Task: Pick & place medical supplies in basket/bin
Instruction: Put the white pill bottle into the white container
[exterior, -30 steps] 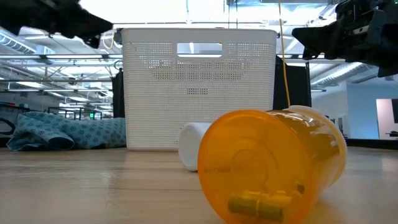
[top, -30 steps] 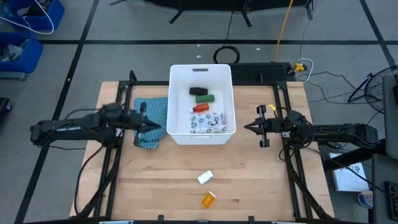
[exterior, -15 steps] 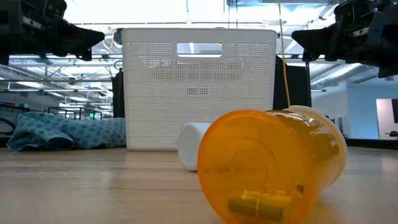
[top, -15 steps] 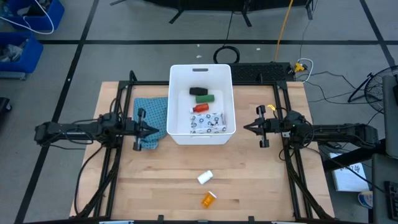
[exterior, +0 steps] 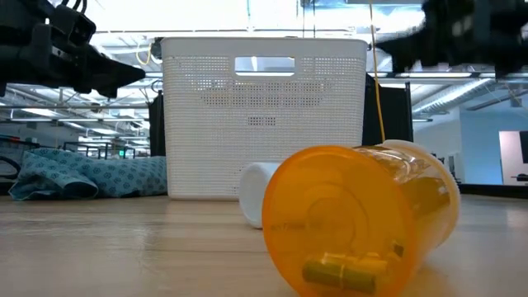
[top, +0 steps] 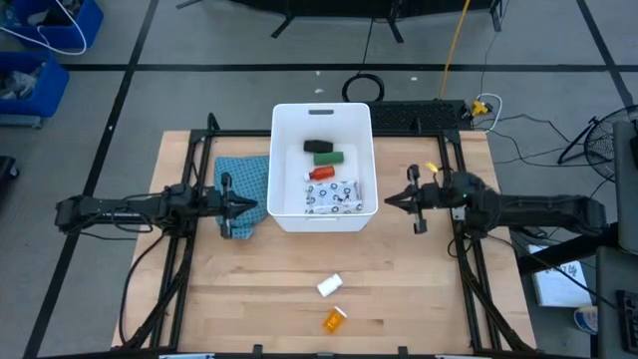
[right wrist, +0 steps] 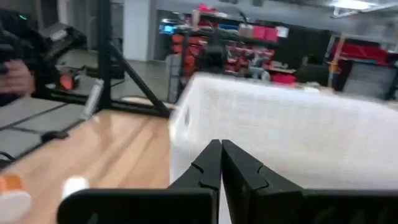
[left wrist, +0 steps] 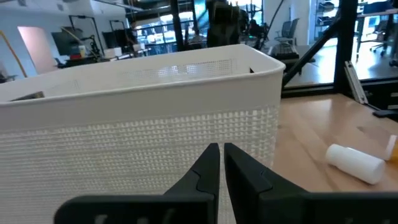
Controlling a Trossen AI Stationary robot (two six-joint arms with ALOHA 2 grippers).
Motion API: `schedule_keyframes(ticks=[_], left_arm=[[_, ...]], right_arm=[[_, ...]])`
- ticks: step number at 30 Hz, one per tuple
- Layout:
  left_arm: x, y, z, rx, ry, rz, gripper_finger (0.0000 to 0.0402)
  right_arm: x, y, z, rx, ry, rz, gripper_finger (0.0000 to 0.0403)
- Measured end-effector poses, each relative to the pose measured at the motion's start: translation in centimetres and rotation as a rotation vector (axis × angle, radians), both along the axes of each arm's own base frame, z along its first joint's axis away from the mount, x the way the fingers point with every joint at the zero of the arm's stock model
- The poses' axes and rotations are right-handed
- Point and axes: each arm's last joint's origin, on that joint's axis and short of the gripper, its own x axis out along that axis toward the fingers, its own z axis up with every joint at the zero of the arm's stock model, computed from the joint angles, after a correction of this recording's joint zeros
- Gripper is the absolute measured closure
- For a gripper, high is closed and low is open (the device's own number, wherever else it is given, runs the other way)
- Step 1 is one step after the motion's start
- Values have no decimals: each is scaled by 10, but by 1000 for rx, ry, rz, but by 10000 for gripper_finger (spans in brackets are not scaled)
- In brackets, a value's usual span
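Note:
The white tub point(top: 286, 120) stands mid-table, holding a black oblong point(top: 317, 146), a green oblong point(top: 328, 158), a red tube point(top: 321, 173) and a white dotted packet point(top: 332, 195). A white bottle point(top: 329, 284) and an orange vial point(top: 335, 319) lie on their sides on the wood nearer the table's near edge. My left gripper point(top: 257, 206) hovers shut over the teal cloth point(top: 244, 179), pointing at the tub's left wall point(left wrist: 155, 143). My right gripper point(top: 387, 200) hovers shut just right of the tub, pointing at its right wall point(right wrist: 298, 137).
The teal cloth point(exterior: 91, 177) lies bunched against the tub's left side. A black frame point(top: 454, 229) runs along both table sides under the arms. Bare wood point(top: 249, 289) surrounds the bottle point(left wrist: 354, 163) and vial point(exterior: 363, 219).
My left gripper has come down beside the tub's left wall, staying shut. My right gripper has shifted a little toward the tub and the far edge and risen slightly, and is blurred in the low view. The supplies and the tub have not moved.

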Motion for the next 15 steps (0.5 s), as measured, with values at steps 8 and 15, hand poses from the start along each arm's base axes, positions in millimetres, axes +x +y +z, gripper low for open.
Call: schedule_keyframes(ticks=[8, 15], left_arm=[[0, 0, 0, 0, 0, 1, 369], [0, 0, 0, -16, -1, 9, 369]], right_arm=[[38, 24, 82, -26, 163, 70, 396], [86, 51, 95, -24, 357, 136, 340]])
